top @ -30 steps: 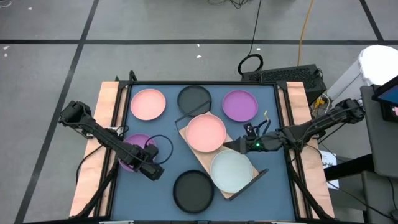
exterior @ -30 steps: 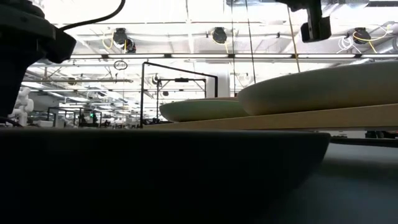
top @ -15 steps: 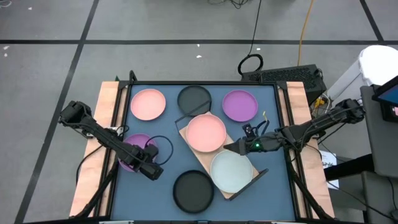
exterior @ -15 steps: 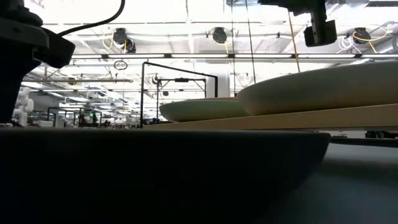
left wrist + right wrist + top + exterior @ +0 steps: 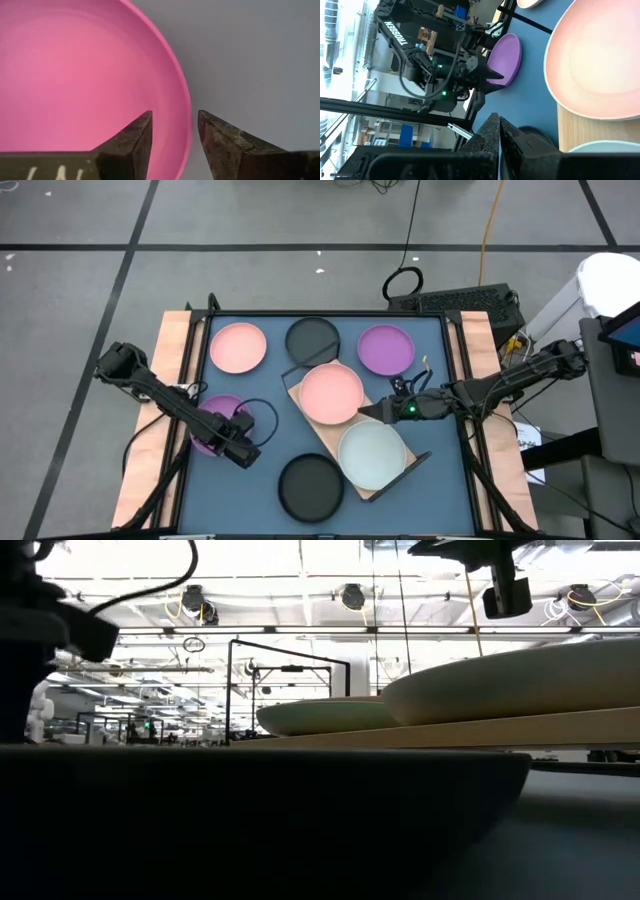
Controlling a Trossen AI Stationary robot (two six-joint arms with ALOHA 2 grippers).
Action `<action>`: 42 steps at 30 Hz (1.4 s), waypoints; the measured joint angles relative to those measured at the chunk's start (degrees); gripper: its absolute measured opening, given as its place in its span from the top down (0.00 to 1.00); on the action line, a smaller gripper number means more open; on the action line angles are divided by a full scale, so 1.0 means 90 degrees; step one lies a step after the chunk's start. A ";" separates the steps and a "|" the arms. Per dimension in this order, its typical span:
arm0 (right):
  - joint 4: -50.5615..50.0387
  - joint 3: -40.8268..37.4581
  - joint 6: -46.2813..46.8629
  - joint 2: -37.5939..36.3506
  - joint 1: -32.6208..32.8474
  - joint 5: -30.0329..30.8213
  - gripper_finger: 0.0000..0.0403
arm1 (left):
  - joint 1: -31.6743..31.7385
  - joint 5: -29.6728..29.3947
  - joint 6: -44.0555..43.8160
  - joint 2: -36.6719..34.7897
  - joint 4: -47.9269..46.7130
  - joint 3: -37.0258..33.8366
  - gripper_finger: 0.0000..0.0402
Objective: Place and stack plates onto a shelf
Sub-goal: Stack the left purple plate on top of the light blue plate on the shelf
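The left gripper's [image 5: 174, 145] fingers [image 5: 131, 145] straddle the rim of the purple plate [image 5: 217, 418] at the desk's [image 5: 450, 480] left side, partly open and not yet clamped; a shallow bite could let the plate slip or tilt on lifting. The right gripper [image 5: 362, 413], fingers shut and empty, hovers beside the shelf [image 5: 330, 442]. The shelf lies mid-desk, holding a pink plate [image 5: 331, 392] and a pale plate [image 5: 372, 455], its long axis running far-left to near-right.

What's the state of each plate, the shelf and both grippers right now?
Left gripper: fingers straddle the purple plate's rim, not yet clamped.
Purple plate at left: flat on the table.
Right gripper: shut, empty, beside the shelf.
Shelf: on the table, holding two plates.
Pink plate on shelf: lying flat.
Pale plate on shelf: lying flat.
Pink, purple, two black plates: on the table, unstacked.
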 joint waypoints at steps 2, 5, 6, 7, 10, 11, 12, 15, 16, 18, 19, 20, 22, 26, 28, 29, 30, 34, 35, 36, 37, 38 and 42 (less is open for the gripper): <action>-0.0002 0.0000 0.0000 0.0001 0.0000 0.0000 1.00 | 0.0000 0.0077 -0.0023 0.0000 0.0111 -0.0135 0.60; -0.0002 0.0000 0.0000 0.0001 0.0000 0.0000 1.00 | 0.0000 0.0114 0.0026 0.0001 0.0207 -0.0231 0.61; -0.0002 0.0000 0.0000 0.0002 0.0000 0.0001 1.00 | 0.0000 0.0113 0.0053 0.0000 0.0233 -0.0251 0.63; 0.0000 0.0000 0.0000 0.0000 0.0000 0.0000 1.00 | 0.0000 0.0111 0.0096 0.0000 0.0250 -0.0256 0.65; 0.0000 0.0000 0.0000 0.0000 0.0000 0.0002 1.00 | 0.0000 0.0099 0.0321 0.0000 0.0348 -0.0261 0.77; 0.0000 0.0000 0.0000 0.0000 0.0000 0.0002 1.00 | 0.0000 0.0066 0.0376 0.0000 0.0410 -0.0261 0.82; -0.0002 0.0000 0.0000 0.0001 0.0000 0.0004 1.00 | 0.0000 0.0043 0.0413 0.0000 0.0461 -0.0261 0.87; 0.0000 0.0000 0.0000 0.0001 0.0000 0.0005 1.00 | -0.0003 0.0014 0.0340 -0.0007 0.0500 -0.0252 0.97; 0.0000 0.0000 0.0000 0.0001 0.0000 0.0006 1.00 | -0.0012 0.0002 0.0268 -0.0005 0.0481 -0.0232 0.97; 0.0003 -0.0001 0.0000 0.0002 0.0000 0.0005 1.00 | -0.0044 -0.0001 0.0190 0.0000 0.0411 -0.0141 0.97; 0.0020 0.0000 0.0000 0.0001 0.0000 0.0007 1.00 | -0.0061 -0.0013 0.0177 0.0000 0.0402 -0.0061 0.97; 0.0043 -0.0002 0.0000 0.0000 0.0000 0.0007 1.00 | -0.0083 -0.0010 0.0177 0.0000 0.0401 0.0029 0.97; 0.0050 -0.0002 0.0000 0.0002 0.0000 0.0007 1.00 | -0.0113 -0.0008 0.0186 0.0000 0.0302 0.0228 0.98; 0.0051 -0.0002 0.0000 0.0000 0.0000 0.0023 1.00 | -0.0151 -0.0100 0.0356 0.0000 0.0236 0.0700 0.98; 0.0048 -0.0002 0.0000 0.0000 0.0000 0.0025 1.00 | -0.0148 -0.0110 0.0543 0.0000 0.0174 0.0928 0.98; 0.0049 -0.0002 0.0000 0.0001 0.0000 0.0027 1.00 | -0.0148 -0.0111 0.0652 0.0000 0.0164 0.1040 0.98; 0.0049 -0.0002 -0.0001 0.0001 0.0000 0.0029 1.00 | -0.0143 -0.0116 0.0747 0.0000 0.0157 0.1157 0.98; 0.0049 -0.0002 -0.0011 0.0000 0.0000 0.0036 1.00 | -0.0130 -0.0139 0.1076 0.0000 -0.0158 0.1661 0.98; 0.0049 -0.0002 -0.0012 0.0001 0.0000 0.0036 1.00 | -0.0129 -0.0139 0.1173 0.0002 -0.0229 0.1784 0.98; 0.0049 -0.0002 -0.0012 0.0002 0.0000 0.0036 1.00 | -0.0131 -0.0137 0.1268 0.0002 -0.0290 0.1921 0.98; 0.0050 -0.0002 -0.0012 0.0000 0.0000 0.0036 1.00 | -0.0133 -0.0132 0.1367 0.0002 -0.0357 0.2060 0.98; 0.0049 -0.0002 -0.0015 0.0002 0.0000 0.0036 1.00 | -0.0143 -0.0127 0.1494 0.0001 -0.0454 0.2195 0.98; 0.0049 -0.0002 -0.0017 0.0000 0.0013 0.0039 1.00 | -0.0224 -0.0089 0.2206 0.0002 -0.0432 0.2684 0.98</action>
